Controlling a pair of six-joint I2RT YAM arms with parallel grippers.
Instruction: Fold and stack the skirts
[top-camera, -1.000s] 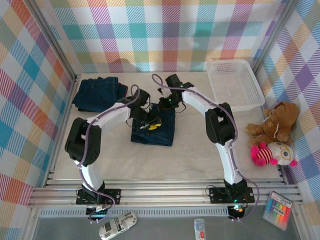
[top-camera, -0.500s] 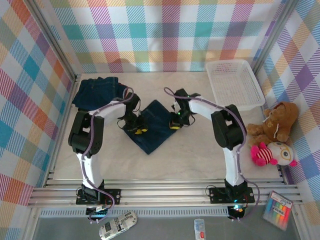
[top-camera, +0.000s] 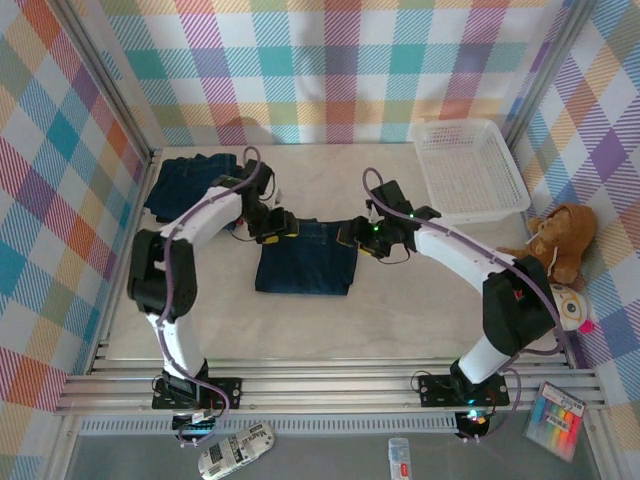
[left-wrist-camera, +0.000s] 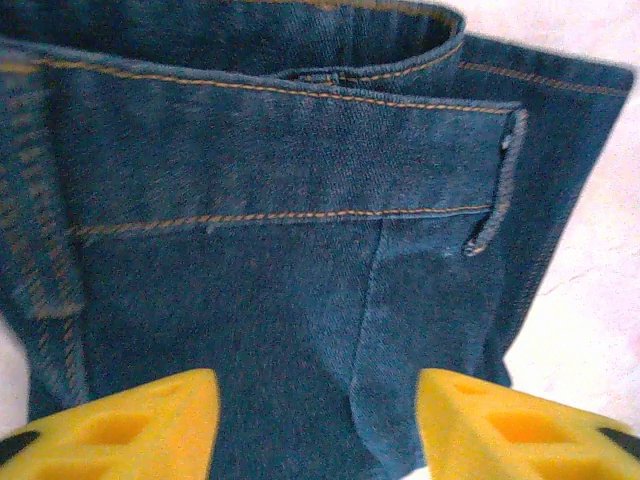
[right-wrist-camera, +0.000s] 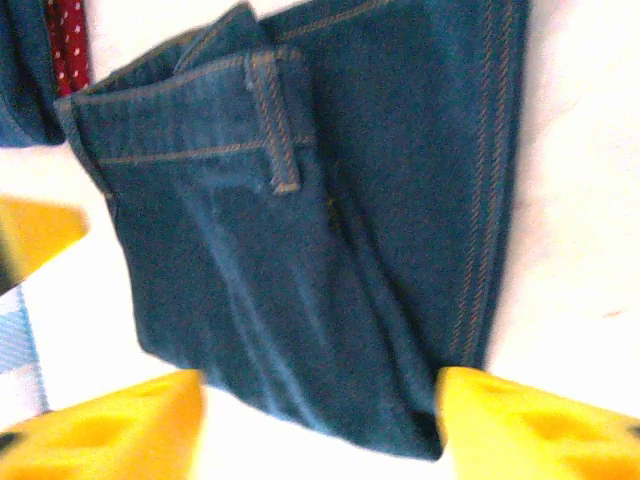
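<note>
You have two arms over the table (top-camera: 400, 300), one gripper each, and both sets of jaws are spread with nothing pinched. One folded denim skirt (top-camera: 307, 257) lies flat at mid-table. The left gripper (top-camera: 283, 230) sits at its far left corner and the right gripper (top-camera: 350, 237) at its far right corner. One heap of denim skirts (top-camera: 190, 185) lies at the far left by the wall, well apart from the folded one (how many garments are in the heap you cannot tell from above). Count also one white mesh basket (top-camera: 470, 170) at the far right, one brown teddy bear (top-camera: 555, 240) beside it, and one pink-and-white plush toy (top-camera: 572, 312) partly behind the right arm. From above, the folded skirt reads as a plain dark rectangle. The left wrist camera gives you its detail: the left gripper (left-wrist-camera: 315, 430) has yellow fingertips (left-wrist-camera: 130, 425) wide apart above the folded denim skirt (left-wrist-camera: 290, 250), with orange stitching, a belt loop and the waistband at the top. The right wrist camera has the right gripper (right-wrist-camera: 320, 425), its yellow fingertips (right-wrist-camera: 540, 420) standing either side of the skirt's (right-wrist-camera: 330, 230) near edge, bare table around it. In its top left corner you also get a strip of red cloth with white dots (right-wrist-camera: 68, 40).
</note>
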